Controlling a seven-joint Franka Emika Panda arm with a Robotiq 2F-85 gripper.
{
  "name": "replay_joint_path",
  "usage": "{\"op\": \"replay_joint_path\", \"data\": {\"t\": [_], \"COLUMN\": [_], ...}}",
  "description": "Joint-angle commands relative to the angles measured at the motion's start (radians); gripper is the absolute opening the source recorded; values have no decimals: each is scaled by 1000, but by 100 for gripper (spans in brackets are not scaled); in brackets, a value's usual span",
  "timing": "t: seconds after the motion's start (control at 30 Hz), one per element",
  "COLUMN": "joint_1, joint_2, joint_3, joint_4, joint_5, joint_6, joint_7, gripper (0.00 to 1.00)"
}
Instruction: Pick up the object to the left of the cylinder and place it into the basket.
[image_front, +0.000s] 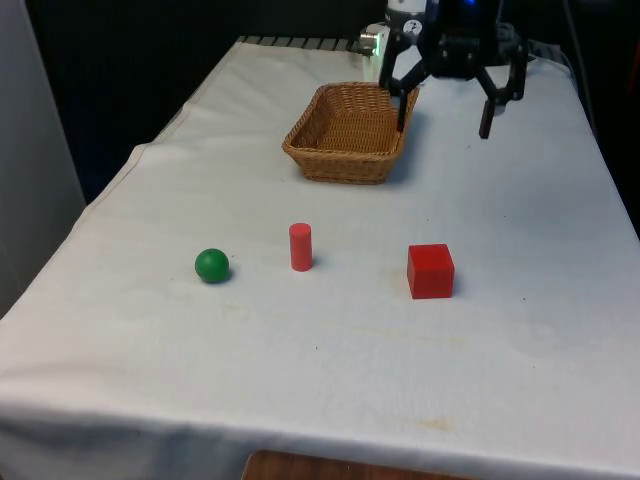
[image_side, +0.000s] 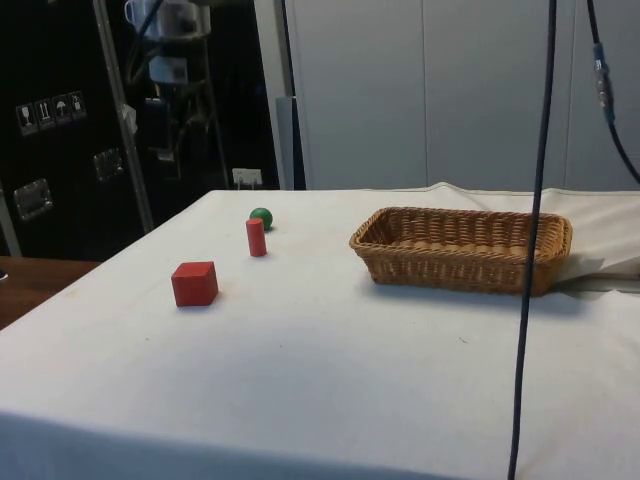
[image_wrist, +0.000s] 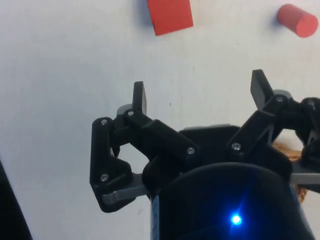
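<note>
A green ball (image_front: 211, 265) lies on the white cloth toward the front view's left, with a small red cylinder (image_front: 300, 246) standing upright just to its right. In the side view the green ball (image_side: 261, 216) sits right behind the red cylinder (image_side: 256, 237). A wicker basket (image_front: 345, 131) stands farther back, holding nothing; the same basket (image_side: 462, 248) is at the right of the side view. My gripper (image_front: 444, 123) hangs open above the cloth beside the basket's right end, far from the ball, with nothing between its fingers (image_wrist: 140, 97). The cylinder (image_wrist: 297, 20) shows in the wrist view.
A red cube (image_front: 430, 270) rests to the right of the cylinder, also visible as the cube (image_side: 194, 283) and the cube (image_wrist: 170, 15). A black cable (image_side: 530, 240) hangs down in front of the basket in the side view. The table edges drop off left and right.
</note>
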Motion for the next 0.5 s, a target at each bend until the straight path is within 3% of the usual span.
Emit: {"op": "replay_joint_path", "data": {"t": [0.0,0.07,0.1,0.13,0.33,0.37,0.4,0.47], "joint_1": [-7,-8,0,-9,-12,-1,-12,-14], "joint_2": [8,18,16,23,60,58,65,85], "joint_3": [9,10,0,11,14,1,13,13], "joint_4": [4,7,4,8,26,23,29,40], "joint_5": [17,25,10,29,72,59,79,103], "joint_6": [14,24,19,28,36,33,35,30], "joint_7": [-16,-25,-12,-29,-70,-58,-77,-99], "gripper": [100,100,100,100,100,100,100,100]}}
